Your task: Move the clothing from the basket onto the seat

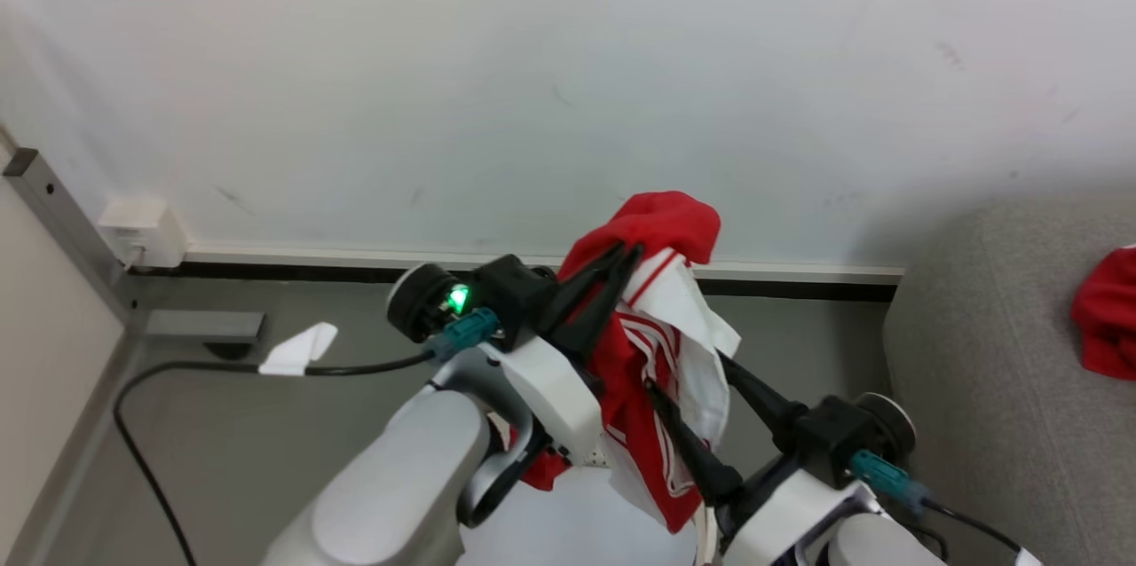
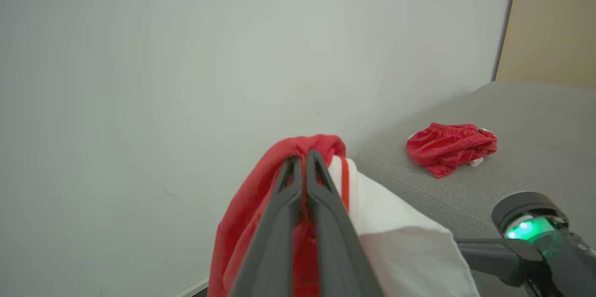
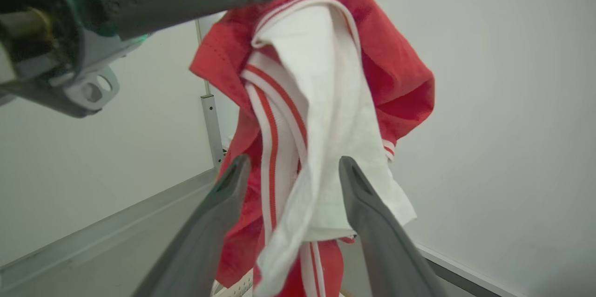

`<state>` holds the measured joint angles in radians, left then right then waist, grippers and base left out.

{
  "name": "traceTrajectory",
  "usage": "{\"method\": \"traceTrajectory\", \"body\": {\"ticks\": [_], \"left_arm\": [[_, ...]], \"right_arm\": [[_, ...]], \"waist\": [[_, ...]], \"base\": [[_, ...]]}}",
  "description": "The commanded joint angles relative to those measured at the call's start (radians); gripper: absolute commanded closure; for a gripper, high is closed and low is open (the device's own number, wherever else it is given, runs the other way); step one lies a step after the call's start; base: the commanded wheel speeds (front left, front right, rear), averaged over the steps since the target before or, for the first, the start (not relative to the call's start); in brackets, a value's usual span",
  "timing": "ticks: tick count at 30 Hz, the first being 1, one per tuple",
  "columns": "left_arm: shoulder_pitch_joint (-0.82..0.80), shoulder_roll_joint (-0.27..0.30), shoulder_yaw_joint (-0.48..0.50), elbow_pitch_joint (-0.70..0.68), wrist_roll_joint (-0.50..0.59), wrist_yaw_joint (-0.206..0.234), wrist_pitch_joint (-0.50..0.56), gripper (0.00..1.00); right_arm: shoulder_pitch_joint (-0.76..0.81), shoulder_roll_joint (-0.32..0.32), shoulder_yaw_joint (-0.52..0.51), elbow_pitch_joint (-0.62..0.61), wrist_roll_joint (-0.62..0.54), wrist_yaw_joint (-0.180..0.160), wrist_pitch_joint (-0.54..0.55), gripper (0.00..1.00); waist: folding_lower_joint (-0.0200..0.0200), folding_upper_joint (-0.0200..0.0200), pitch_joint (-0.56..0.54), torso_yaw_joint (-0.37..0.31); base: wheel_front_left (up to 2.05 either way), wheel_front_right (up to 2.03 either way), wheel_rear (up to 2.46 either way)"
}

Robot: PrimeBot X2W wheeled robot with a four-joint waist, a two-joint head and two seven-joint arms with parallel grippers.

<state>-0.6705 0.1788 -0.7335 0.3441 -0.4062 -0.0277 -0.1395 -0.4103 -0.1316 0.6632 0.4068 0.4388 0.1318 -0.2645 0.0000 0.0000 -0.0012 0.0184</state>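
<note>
A piece of the clothing (image 1: pixel 661 233), red with white striped trim, hangs in the air in front of the wall. My left gripper (image 1: pixel 624 257) is shut on its top fold, and its closed fingertips (image 2: pixel 302 159) bite into the red fabric. Lower down, my right gripper (image 1: pixel 688 375) is open, one finger on each side of the hanging cloth (image 3: pixel 316 101) without pinching it. Another red garment (image 2: pixel 449 145) lies bunched on the grey seat (image 1: pixel 976 353) to the right. The basket is almost hidden below my arms; a sliver of perforated pale plastic (image 3: pixel 237 287) shows.
A plain white wall with a dark baseboard (image 1: pixel 799 282) runs close ahead. At left are a black cable (image 1: pixel 355 366) with a white tag, a wall socket box (image 1: pixel 142 233) and a metal post (image 1: pixel 62 220).
</note>
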Motion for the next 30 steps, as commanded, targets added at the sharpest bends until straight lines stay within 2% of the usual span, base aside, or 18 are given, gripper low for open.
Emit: {"method": "traceTrajectory", "body": {"ticks": [1, 9, 15, 16, 17, 18, 19, 30], "left_arm": [[0.001, -0.004, -0.007, 0.000, -0.012, -0.005, 0.001, 1.00], [0.008, -0.051, -0.057, 0.011, -0.018, -0.023, 0.001, 1.00], [0.017, -0.072, -0.093, 0.009, -0.024, -0.039, 0.006, 1.00], [0.018, -0.075, -0.097, 0.008, -0.025, -0.040, 0.004, 1.00], [0.019, -0.077, -0.101, 0.008, -0.024, -0.040, 0.004, 1.00], [0.020, -0.077, -0.102, 0.009, -0.024, -0.040, 0.005, 1.00], [0.021, -0.076, -0.103, 0.010, -0.025, -0.041, 0.006, 1.00], [0.021, -0.054, -0.094, 0.036, -0.040, -0.027, 0.001, 1.00]], "right_arm": [[-0.027, 0.005, 0.010, 0.032, 0.011, -0.002, 0.001, 0.00], [-0.125, 0.047, 0.021, 0.241, -0.011, -0.002, 0.001, 0.00], [-0.160, 0.063, 0.024, 0.324, -0.018, -0.002, 0.001, 0.00], [-0.163, 0.064, 0.022, 0.330, -0.019, -0.002, 0.001, 0.05], [-0.166, 0.066, 0.021, 0.334, -0.019, -0.002, 0.001, 0.47], [-0.167, 0.067, 0.018, 0.339, -0.016, -0.002, 0.001, 0.71], [-0.168, 0.068, 0.016, 0.343, -0.015, -0.002, 0.001, 1.00], [-0.139, 0.065, -0.034, 0.315, 0.003, -0.002, 0.000, 1.00]], "waist": [[0.0000, 0.0000, 0.000, 0.013], [0.0000, 0.0000, -0.002, 0.075], [0.0000, 0.0000, -0.002, 0.113], [0.0000, 0.0000, -0.002, 0.118], [0.0000, 0.0000, -0.002, 0.122], [0.0000, 0.0000, -0.002, 0.124], [0.0000, 0.0000, -0.002, 0.127], [0.0000, 0.0000, 0.003, 0.120]], "base": [[0.00, 0.00, 0.00], [0.00, 0.00, 0.00], [0.00, 0.00, 0.00], [0.00, 0.00, 0.00], [0.00, 0.00, 0.00], [0.00, 0.00, 0.00], [0.00, 0.00, 0.00], [0.00, 0.00, 0.00]]}}
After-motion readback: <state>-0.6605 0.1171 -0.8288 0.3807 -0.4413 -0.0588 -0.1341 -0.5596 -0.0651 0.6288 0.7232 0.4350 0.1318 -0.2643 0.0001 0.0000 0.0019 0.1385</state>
